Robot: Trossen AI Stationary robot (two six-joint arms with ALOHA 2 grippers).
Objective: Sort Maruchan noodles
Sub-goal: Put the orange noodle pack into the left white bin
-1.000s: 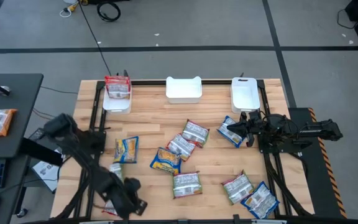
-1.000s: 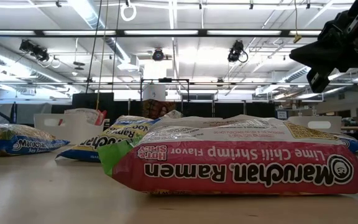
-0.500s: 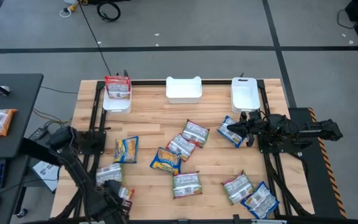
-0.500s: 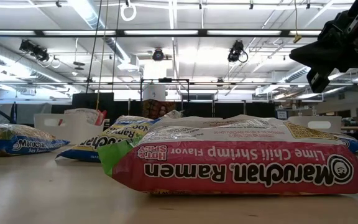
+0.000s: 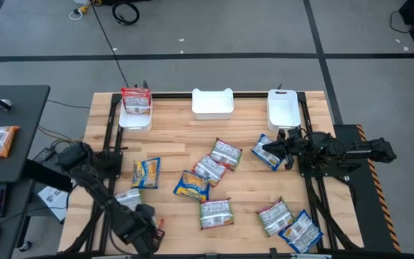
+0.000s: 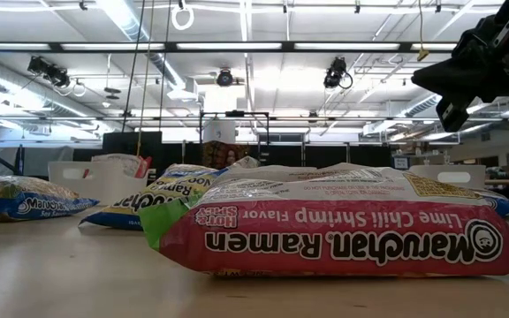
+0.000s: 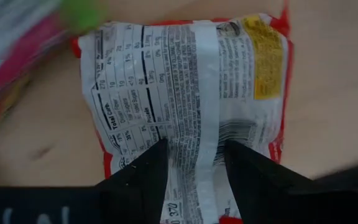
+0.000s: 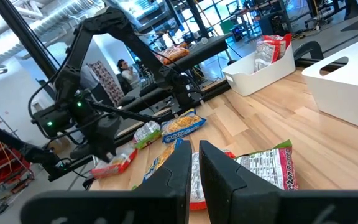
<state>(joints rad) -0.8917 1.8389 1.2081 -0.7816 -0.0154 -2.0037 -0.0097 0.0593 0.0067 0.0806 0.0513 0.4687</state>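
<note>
My left gripper (image 5: 146, 232) points down over the table's near left corner, part open over a red-orange noodle packet (image 7: 185, 106) whose printed back faces up. Only a red sliver of that packet (image 5: 159, 232) shows beside the arm in the high view. Other noodle packets lie flat on the table: blue-yellow ones (image 5: 146, 173) (image 5: 191, 185) and silvery ones (image 5: 226, 152) (image 5: 215, 213) (image 5: 274, 216). My right gripper (image 8: 194, 171) waits shut and level at the table's right side, above a blue packet (image 5: 268, 152). My left gripper comes at the red-orange packet from above, fingers (image 7: 145, 180) pointing down. Its fingers stand apart over the packet's back face, either side of the lengthwise centre seam (image 7: 194, 155), near one end. The packet lies on the table.
Three white bins stand along the far edge: the left one (image 5: 135, 119) holds red packets, then the middle (image 5: 213, 103) and right (image 5: 283, 108) ones. A silvery packet (image 5: 128, 198) lies beside the left arm. A pink-green packet (image 6: 343, 221) fills the low view.
My left gripper has swung toward the table's left edge and back toward the right along the near edge. It has sunk a little and tipped to point straight down.
</note>
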